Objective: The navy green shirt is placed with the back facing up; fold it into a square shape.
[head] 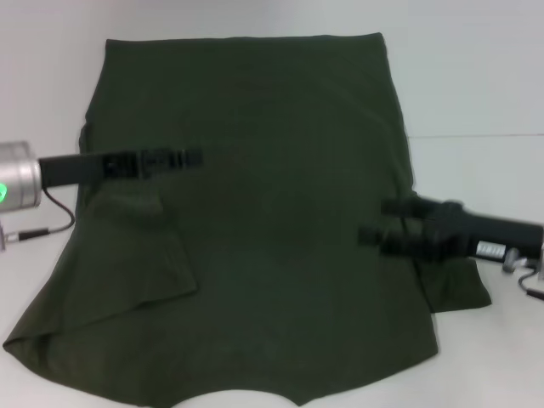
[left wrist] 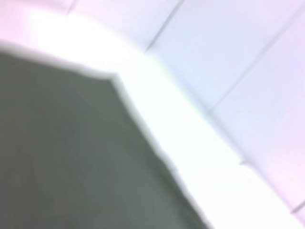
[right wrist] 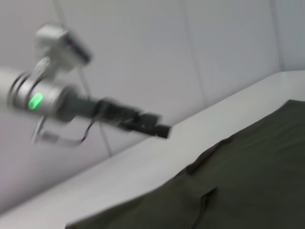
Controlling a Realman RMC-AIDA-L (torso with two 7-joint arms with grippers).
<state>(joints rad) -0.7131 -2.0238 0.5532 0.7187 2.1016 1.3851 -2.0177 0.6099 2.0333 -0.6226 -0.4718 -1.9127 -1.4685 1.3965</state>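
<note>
Shirt (head: 272,212) has left sleeve folded in, left gripper (head: 183,159) and right gripper (head: 378,225) hover over it, finger spread unclear; uneven grabs could skew folds.

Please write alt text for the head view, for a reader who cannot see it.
A dark green shirt lies spread on a white table, its left sleeve folded inward. The left gripper hovers over its left side, the right gripper over its right edge.
</note>
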